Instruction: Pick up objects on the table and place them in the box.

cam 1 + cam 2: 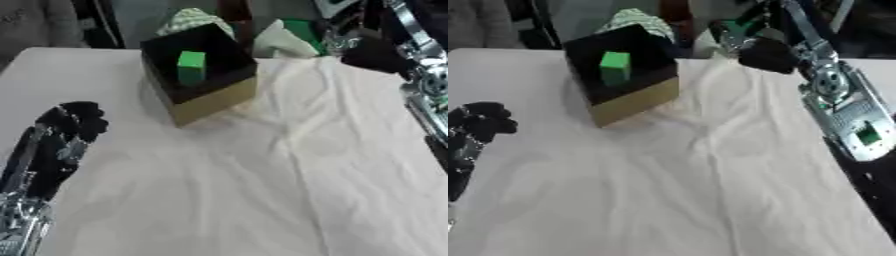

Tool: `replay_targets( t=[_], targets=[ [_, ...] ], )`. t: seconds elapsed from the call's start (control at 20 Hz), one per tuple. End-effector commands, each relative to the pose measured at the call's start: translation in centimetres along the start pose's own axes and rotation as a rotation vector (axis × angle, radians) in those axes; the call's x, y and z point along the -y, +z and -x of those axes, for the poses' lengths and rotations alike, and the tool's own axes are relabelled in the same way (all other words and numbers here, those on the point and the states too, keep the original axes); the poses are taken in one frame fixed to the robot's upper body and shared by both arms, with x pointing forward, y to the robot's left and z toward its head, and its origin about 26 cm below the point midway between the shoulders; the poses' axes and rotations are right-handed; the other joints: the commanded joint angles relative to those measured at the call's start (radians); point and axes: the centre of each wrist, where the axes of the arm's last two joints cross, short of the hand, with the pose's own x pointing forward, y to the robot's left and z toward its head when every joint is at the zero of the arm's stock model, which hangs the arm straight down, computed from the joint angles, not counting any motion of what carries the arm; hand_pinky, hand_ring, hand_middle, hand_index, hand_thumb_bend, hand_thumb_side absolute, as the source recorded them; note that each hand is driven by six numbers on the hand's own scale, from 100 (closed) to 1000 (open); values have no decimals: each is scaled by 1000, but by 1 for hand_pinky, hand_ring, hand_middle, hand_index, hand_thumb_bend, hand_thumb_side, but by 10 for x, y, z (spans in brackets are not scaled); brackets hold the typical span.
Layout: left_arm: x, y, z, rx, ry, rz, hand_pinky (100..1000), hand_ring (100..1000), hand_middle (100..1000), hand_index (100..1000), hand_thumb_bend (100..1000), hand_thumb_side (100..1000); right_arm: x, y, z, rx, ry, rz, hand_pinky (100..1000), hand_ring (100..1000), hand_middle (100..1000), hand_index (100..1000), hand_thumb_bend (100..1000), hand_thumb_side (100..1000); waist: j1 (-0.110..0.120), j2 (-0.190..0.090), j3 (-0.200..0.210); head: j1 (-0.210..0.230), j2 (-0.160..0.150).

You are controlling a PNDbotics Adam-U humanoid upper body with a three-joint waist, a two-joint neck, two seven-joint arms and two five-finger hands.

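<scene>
- Box (206, 80) stands on the desk (262, 200), well ahead of the left hand (61, 145) and off to its right; its inside is black, its outer walls tan, and it sits turned cornerwise.
- A green block (191, 66) is inside the box, upright, against the black lining.
- The left hand hovers over the left side of the desk, black fingers curled in toward the palm, holding nothing; the silver forearm (19, 225) runs down behind it to the lower corner.
- Between that hand and the box lies only the white cloth (710, 165), which covers the desk and is creased in long folds running away from the box toward the near edge.
- The right arm (837, 105) comes down the right edge, silver plates with a small green patch on one of them.
- At its upper end the right hand (767, 54) shows as a dark rounded shape near the desk's far edge, beyond and to the right of the box; I cannot tell how its fingers are set.
- The right hand is apart from the box, with a strip of cloth between them.
- Just behind the right hand, past the desk edge, there is a green and white clutter (293, 37) that I cannot make out.
- Behind the box, a pale checked shape (194, 19) pokes up.
</scene>
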Motion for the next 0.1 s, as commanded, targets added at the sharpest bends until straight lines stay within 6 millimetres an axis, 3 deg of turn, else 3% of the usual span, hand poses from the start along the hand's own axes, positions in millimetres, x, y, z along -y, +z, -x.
replay_targets(
  t=[0.05, 0.1],
  targets=[
    [-6, 0, -3, 8, -24, -17, 667, 623, 599, 713, 470, 537, 15, 9, -12, 31, -17, 68, 566, 625, 688, 831, 362, 378, 6, -19, -12, 9, 20],
    [-6, 2, -2, 3, -25, -20, 667, 623, 599, 713, 471, 540, 15, 15, -9, 20, -25, 78, 565, 625, 685, 827, 351, 382, 9, -19, -19, 10, 26]
  ],
)
